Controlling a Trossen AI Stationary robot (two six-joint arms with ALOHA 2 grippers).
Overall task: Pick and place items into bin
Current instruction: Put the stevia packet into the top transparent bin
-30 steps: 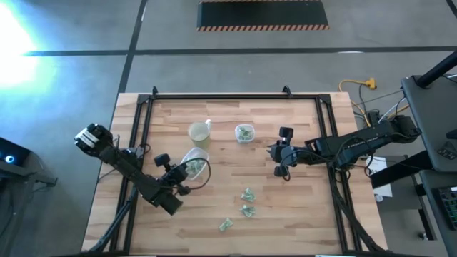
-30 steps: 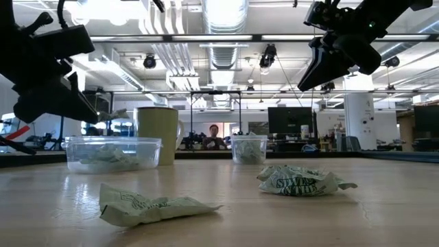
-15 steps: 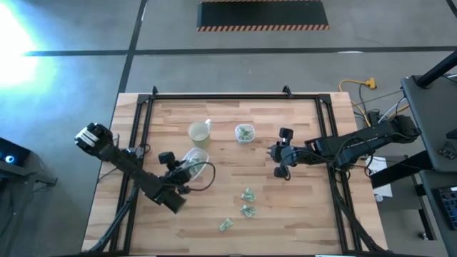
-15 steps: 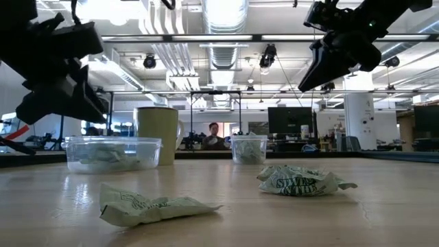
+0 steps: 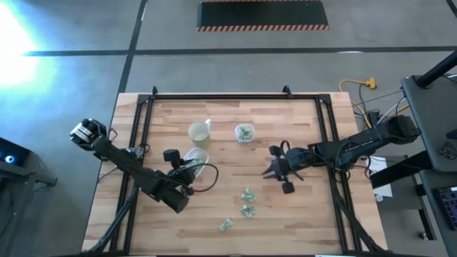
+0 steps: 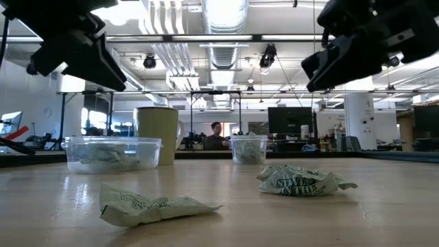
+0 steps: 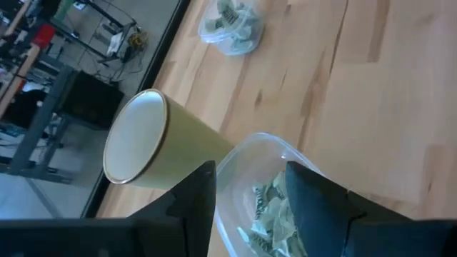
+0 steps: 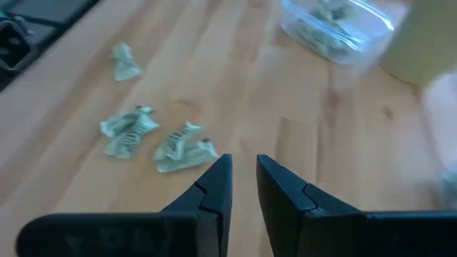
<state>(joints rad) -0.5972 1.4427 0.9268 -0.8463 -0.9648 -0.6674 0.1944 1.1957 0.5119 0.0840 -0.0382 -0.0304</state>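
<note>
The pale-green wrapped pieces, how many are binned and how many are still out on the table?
Done: crinkled pale-green wrapped pieces fill the wide clear plastic bin and the small clear tub. In hand: nothing; the left claw stands open over the bin, the right claw hangs empty and narrow. Left: three loose pieces on the wooden table.

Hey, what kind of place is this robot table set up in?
Probably an open lab or industrial workshop. The low view shows exposed ceiling ducts and rows of monitors with a person seated behind the wooden table; the high view shows a bare concrete floor with hazard-striped marking.
</note>
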